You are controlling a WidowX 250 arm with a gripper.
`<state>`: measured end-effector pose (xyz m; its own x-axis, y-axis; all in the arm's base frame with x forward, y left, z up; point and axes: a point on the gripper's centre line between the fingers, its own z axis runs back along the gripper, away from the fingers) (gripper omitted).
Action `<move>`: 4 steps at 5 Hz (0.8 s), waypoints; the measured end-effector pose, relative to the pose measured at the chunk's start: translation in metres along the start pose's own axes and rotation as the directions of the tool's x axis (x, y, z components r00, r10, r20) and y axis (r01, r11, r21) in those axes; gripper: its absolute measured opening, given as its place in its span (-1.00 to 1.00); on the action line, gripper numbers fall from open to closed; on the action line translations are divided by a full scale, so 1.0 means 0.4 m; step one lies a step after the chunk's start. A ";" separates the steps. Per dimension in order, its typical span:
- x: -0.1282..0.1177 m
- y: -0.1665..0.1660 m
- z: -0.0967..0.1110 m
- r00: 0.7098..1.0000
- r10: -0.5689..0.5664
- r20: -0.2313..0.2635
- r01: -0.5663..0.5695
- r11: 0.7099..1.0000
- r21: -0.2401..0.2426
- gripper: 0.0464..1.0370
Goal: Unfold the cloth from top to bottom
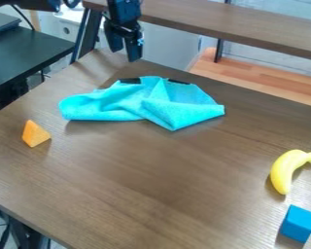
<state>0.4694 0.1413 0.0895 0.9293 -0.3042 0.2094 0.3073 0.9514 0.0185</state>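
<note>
Gripper [125, 52] hangs released by table's [151, 180] far edge, shelf [249, 30] behind it; cloth [174, 104] just in front, then wedge [35, 134], banana [285, 170], block [297, 223] farther out.

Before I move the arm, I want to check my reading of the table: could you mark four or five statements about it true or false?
1. The turquoise fabric cloth lies rumpled and folded over itself. True.
2. The black two-finger gripper is clamped on the cloth. False: it hangs clear of it.
3. The curved yellow banana lies beside the blue block. True.
4. The orange wedge-shaped block rests on the cloth. False: it sits apart, on the brown table.
</note>
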 end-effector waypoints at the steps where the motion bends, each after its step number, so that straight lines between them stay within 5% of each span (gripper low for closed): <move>1: -0.022 0.042 -0.019 0.999 0.025 0.046 -0.025 1.000 -0.001 0.93; 3: -0.019 0.045 -0.058 0.992 0.044 0.119 -0.041 0.999 -0.028 0.93; 4: -0.026 0.034 -0.114 0.990 0.076 0.116 -0.065 0.993 -0.094 0.93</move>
<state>0.4731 0.1554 0.0431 0.9198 -0.2233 0.3225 0.2637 0.9607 -0.0870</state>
